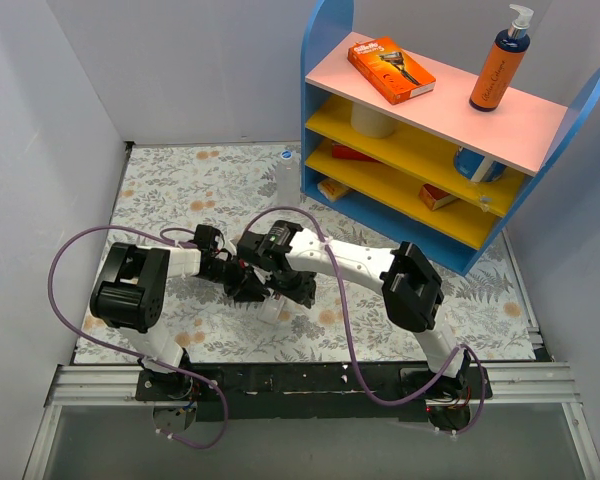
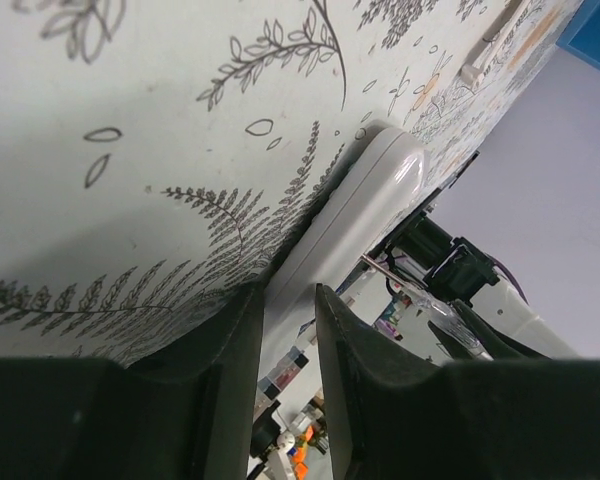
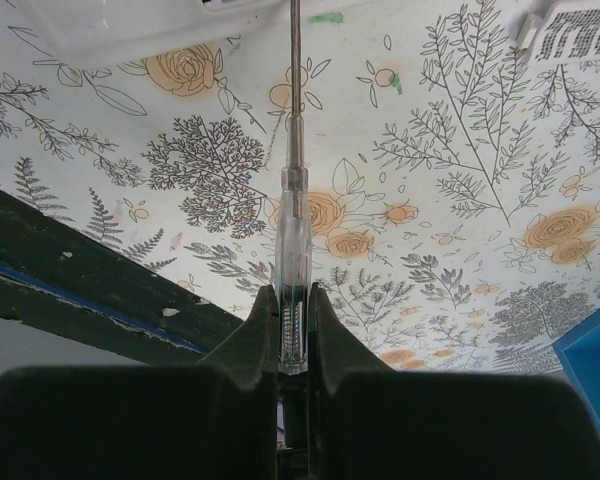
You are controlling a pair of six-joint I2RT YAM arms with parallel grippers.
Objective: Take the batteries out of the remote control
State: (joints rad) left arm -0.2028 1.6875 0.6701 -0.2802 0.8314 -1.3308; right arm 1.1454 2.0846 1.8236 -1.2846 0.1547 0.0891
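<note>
The white remote control (image 2: 365, 205) lies edge-on against the floral mat. Its near end sits between the fingertips of my left gripper (image 2: 288, 295), whose jaws press on both sides of it. My right gripper (image 3: 296, 300) is shut on a clear-handled screwdriver (image 3: 292, 230). The screwdriver's thin metal shaft points at a white edge of the remote control (image 3: 245, 6) at the top of the right wrist view. From above, the left gripper (image 1: 248, 287) and right gripper (image 1: 298, 290) meet at the middle of the mat. The batteries are hidden.
A blue shelf unit (image 1: 420, 190) with yellow boards stands at the back right, holding an orange box (image 1: 390, 68) and a pump bottle (image 1: 500, 65). A clear blue-capped bottle (image 1: 286, 172) stands beside it. The black front rail (image 1: 330, 380) runs along the near edge.
</note>
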